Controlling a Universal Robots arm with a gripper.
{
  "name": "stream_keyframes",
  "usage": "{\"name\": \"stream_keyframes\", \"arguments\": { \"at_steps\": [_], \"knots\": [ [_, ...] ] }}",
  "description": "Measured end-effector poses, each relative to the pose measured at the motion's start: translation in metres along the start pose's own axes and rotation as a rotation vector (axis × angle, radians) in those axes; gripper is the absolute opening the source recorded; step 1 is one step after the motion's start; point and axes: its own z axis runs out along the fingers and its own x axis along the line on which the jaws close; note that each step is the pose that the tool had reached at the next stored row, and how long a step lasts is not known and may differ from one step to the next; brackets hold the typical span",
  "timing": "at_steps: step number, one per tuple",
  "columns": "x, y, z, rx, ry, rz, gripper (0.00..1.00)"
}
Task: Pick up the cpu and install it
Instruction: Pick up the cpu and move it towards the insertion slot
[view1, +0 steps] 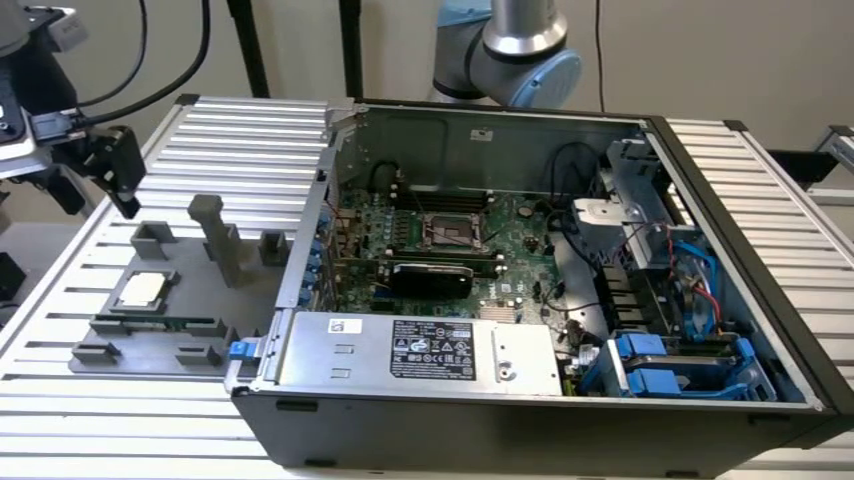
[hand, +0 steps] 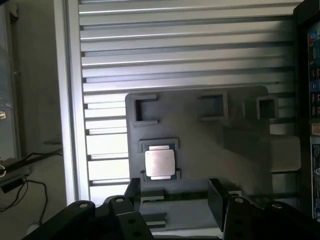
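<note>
Bench (view1: 267, 125): silver ribbed alu slats. Two things sit directly on it. Open PC case (view1: 534, 435), dark grey, lies flat w/ open side up and takes the centre plus 3 o'clock side. Grey fixture plate (view1: 254, 300) is at 9 o'clock of the case, just beside its wall, flat on the slats, w/ raised pockets + posts. Bare slats show at 12 and 6 o'clock of the plate, also at 3 o'clock past the case.

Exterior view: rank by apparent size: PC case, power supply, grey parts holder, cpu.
1. PC case: largest by far.
2. grey parts holder and power supply: these look about alike, so I am not ranking them.
3. cpu: smallest.
</note>
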Motion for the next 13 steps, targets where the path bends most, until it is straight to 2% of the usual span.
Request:
{"name": "stream_keyframes", "arguments": {
  "at_steps": [9,13],
  "knots": [
    [0.002,-0.0008,0.0164,0.0000,0.0001,0.000,0.65],
    [0.007,-0.0016,0.0234,0.0000,-0.0001,0.001,0.65]
  ]
}}
